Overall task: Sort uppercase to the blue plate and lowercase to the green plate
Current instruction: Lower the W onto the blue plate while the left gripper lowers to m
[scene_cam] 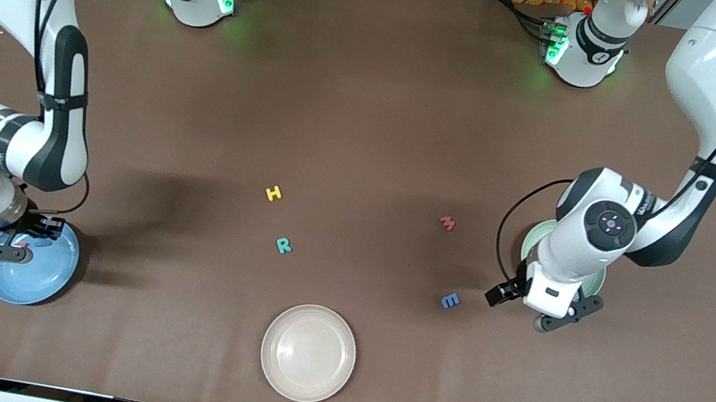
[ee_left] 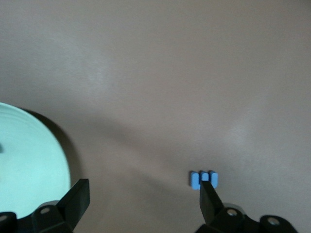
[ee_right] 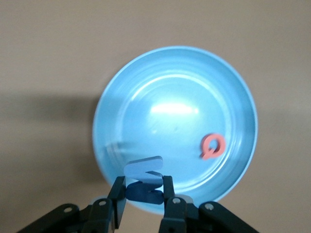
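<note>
Well, the brown table [scene_cam: 371, 123] had a cream plate [scene_cam: 308, 353] sitting at its edge nearest the front camera, about midway between the two arms, and nothing lay in it. Loose on the cloth were four foam letters: a yellow H [scene_cam: 273, 193], a teal R [scene_cam: 283, 245] a little nearer the camera than the H, a red lowercase letter [scene_cam: 447, 223] (w or m, I could not say which) toward the left arm's end, and a blue E-like letter [scene_cam: 450, 301] near the green plate [scene_cam: 533, 239].

Much of that green plate was covered by the left arm, which bent down over it. The left gripper [ee_left: 146, 194] hung well above the bare table between the plate's rim and the blue E-like letter, its fingers spread wide with nothing between them. One fingertip sat just in front of that letter in the left wrist view.

At the right arm's end, the blue plate [ee_right: 175, 97] held a red Q [ee_right: 213, 146] lying flat inside. The right arm folded down over the plate, and the right gripper [ee_right: 143, 189] hovered above its rim, jaws pinched on a blue W [ee_right: 143, 177] standing on edge between the fingers.
</note>
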You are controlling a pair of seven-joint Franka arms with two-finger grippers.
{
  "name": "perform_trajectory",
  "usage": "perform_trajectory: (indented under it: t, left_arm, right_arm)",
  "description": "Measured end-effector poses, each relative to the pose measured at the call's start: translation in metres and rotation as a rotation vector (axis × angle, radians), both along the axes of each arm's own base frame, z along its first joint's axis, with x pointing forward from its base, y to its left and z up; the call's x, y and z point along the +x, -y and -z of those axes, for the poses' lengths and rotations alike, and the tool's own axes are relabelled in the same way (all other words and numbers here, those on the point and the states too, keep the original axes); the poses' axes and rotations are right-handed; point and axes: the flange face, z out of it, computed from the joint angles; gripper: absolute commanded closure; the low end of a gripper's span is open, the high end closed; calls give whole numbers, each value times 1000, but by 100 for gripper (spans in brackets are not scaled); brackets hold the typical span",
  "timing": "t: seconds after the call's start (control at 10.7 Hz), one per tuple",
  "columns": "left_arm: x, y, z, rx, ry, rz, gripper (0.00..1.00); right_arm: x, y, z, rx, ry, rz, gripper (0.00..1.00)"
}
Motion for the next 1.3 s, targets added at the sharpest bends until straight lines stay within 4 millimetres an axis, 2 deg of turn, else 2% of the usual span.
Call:
perform_trajectory:
  t: [0.09,0.28,0.47,0.56,0.74,0.93,1.12,1.21,1.3]
  left_arm:
    - [3,8,9,-7,-8,6,0]
    - [7,20,27,-20,-23,3,0]
    - [18,24,39,-37,-25,-9,0]
    - [19,30,46,-37,-29,-4,0]
    - [18,46,57,-15,-26,14,0]
    - [15,65,63,-4,-20,31,0]
    - [16,77,69,-6,-17,42,0]
    - [18,80,72,-2,-14,45,0]
    - [19,81,77,8,-12,46,0]
  right_arm:
    - [3,5,8,-19,25,-26,0]
    - [5,1,15,-21,37,-46,0]
    - [7,-17,17,-3,21,-53,0]
    - [7,-31,18,10,5,-38,0]
    - [7,-73,17,30,-21,-8,0]
    - [3,-101,20,41,-32,-2,0]
    - [-13,-119,21,98,-50,22,0]
    - [-26,-137,18,123,-65,13,0]
    - [-40,-165,12,146,-78,3,0]
